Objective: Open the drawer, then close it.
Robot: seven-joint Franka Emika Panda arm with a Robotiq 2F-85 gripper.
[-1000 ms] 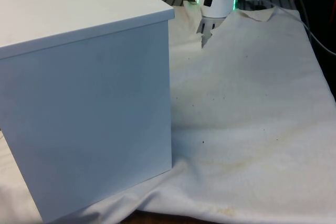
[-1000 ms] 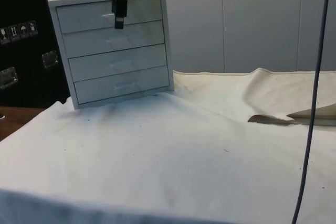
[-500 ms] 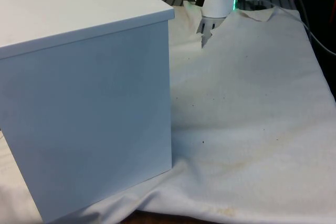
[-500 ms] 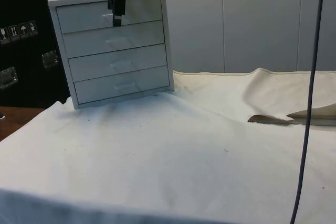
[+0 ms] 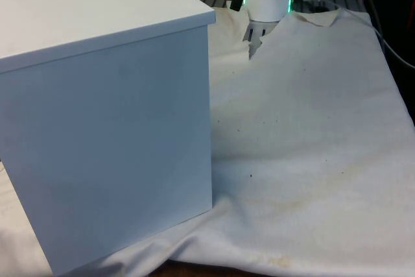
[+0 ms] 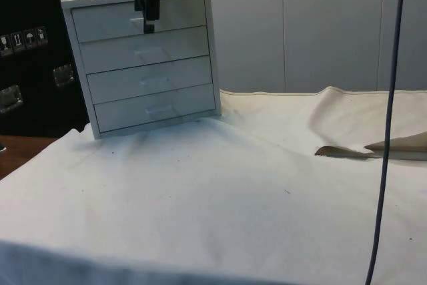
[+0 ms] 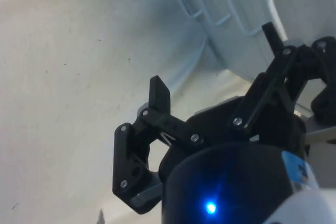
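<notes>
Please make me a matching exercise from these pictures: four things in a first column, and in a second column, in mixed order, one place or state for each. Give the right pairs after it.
Things:
1. gripper
2. top drawer
3. cloth
4. chest of drawers

Places or states:
A. shut, flush with the chest's front
B. stands on the cloth, white, with four drawers
C. covers the table, with folds
D. black, open, in front of the top drawer's handle

Pairs: 1-D, 2-A, 3-C, 4-B
</notes>
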